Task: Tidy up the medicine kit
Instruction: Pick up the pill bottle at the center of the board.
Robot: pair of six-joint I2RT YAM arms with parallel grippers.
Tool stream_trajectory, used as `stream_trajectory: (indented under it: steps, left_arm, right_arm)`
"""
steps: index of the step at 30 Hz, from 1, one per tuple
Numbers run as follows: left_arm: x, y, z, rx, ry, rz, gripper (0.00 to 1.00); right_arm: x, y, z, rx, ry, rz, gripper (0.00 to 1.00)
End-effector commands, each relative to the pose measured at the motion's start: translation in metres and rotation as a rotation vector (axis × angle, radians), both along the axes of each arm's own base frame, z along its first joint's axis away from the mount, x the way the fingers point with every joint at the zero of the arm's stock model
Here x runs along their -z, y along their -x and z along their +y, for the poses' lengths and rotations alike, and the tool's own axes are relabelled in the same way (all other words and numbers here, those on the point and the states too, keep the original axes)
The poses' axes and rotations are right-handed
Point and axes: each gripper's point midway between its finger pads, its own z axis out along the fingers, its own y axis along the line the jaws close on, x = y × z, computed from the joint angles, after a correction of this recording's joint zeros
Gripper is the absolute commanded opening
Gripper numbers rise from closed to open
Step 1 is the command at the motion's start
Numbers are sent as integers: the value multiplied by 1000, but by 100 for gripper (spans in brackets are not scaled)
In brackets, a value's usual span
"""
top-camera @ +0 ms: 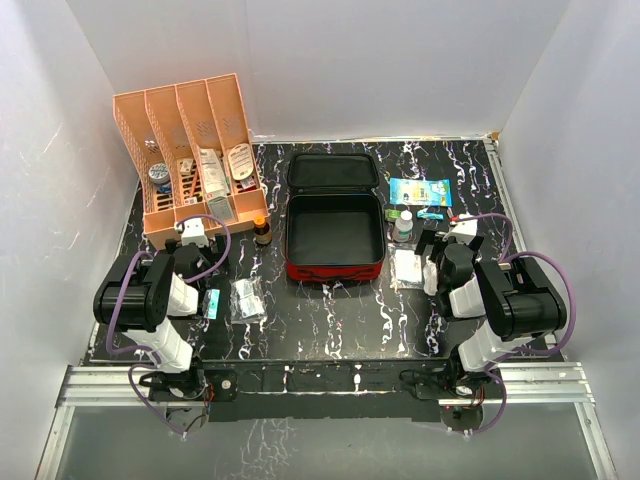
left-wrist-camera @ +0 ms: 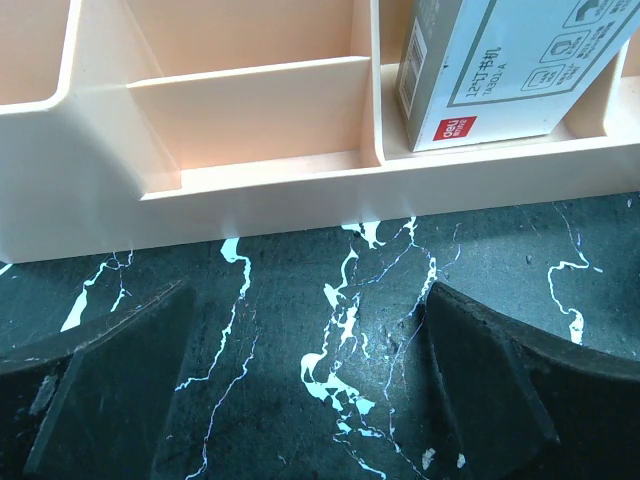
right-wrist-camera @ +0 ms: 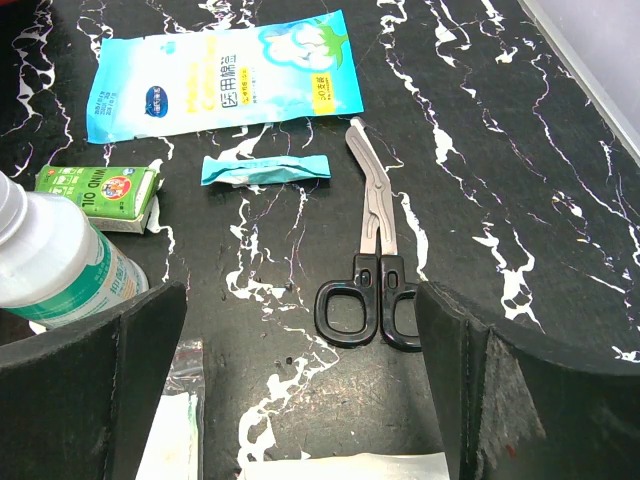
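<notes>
Hovering low, the right end effector (right-wrist-camera: 300,310) stands wide and empty above the scissors (right-wrist-camera: 372,250), with the white bottle (right-wrist-camera: 50,260) just beside one of its fingers (right-wrist-camera: 100,380). A descent there could clip that bottle and tip it onto the green box (right-wrist-camera: 100,190). The scissors lie flat on the worktop (right-wrist-camera: 520,150), so the pads may scrape the surface and slide off the thin blades. The left end effector (left-wrist-camera: 310,330) is equally wide, holding nothing, nosed close to the orange rack (left-wrist-camera: 250,110). A forward push could shove the rack (it looks light, though I cannot tell how firmly it sits). The medicine kit (top-camera: 334,270) lies open at the centre of the worktop between the arms, its black interior apparently empty. Anything dragged in carelessly could catch its raised red wall.
</notes>
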Motion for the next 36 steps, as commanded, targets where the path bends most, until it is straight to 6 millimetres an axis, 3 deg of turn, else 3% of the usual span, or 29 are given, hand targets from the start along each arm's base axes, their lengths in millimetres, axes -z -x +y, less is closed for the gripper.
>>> stream_trajectory:
  steps: [1, 20, 32, 36]
  left_arm:
    - [-12, -8, 1, -7, 7, -46, 99]
    - [-12, -8, -1, -1, 9, -46, 99]
    - [-36, -7, -11, 81, -9, -2, 99]
    - [-58, -5, -14, 99, -9, 22, 99]
  right_arm:
    - [-25, -9, 1, 1, -5, -96, 98]
    - [-24, -10, 1, 0, -5, -91, 98]
    - [-22, -9, 1, -2, -12, -74, 98]
    - [-32, -18, 5, -29, 8, -73, 98]
